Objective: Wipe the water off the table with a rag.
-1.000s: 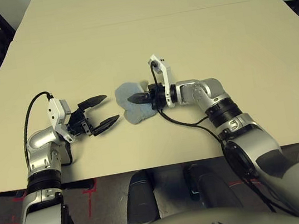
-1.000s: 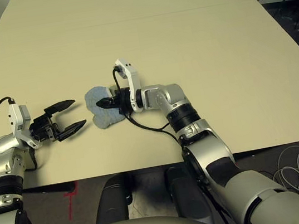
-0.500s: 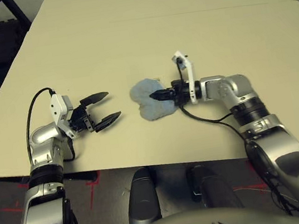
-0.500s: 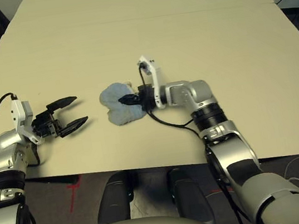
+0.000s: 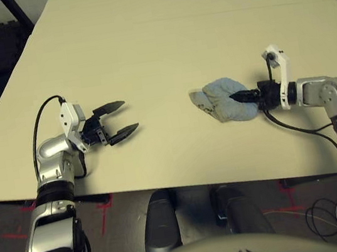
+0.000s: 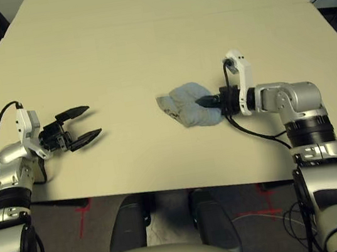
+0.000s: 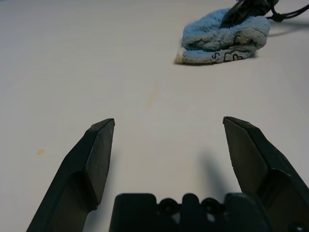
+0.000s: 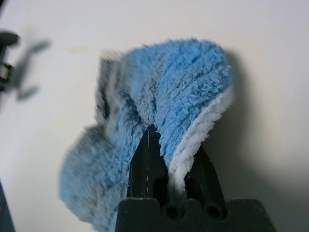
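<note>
**Operator:** Report the work state, beginning at the left.

**Technician:** The left pincer (image 5: 131, 114) is over the left part of the tabletop (image 5: 146, 59). Its two fingers stand wide apart, with nothing between them. It appears to have no function in the wiping step.

**Operator:** State the condition of the surface next to it.

**Technician:** Marks are present. A small orange spot (image 7: 40, 152) lies close to the left pincer. A faint, elongated yellowish smear (image 7: 153, 96) lies between that pincer and the rag (image 5: 225, 111). Both are dry marks, not water.

**Operator:** Continue to the right. Locate the rag.

**Technician:** The rag is right of centre, towards the robot's side of the tabletop. It is blue, bunched, and appears to rest on the surface. A pale flap with dark markings points towards the left pincer.

**Operator:** State the condition of the right pincer.

**Technician:** The right pincer (image 5: 234, 97) is clamped on the rag. A fold with a white edge (image 8: 203, 123) is caught between its fingers.

**Operator:** Assess progress.

**Technician:** Gripping the rag: complete. Wiping: judged to be in hand, since the rag is held on the tabletop. The amount already removed cannot be determined, nor can the surface under the rag be inspected. Outstanding work: pass the rag over any water left, then check the tabletop for residue. Caution: the left pincer may obstruct a pass on the left.
</note>
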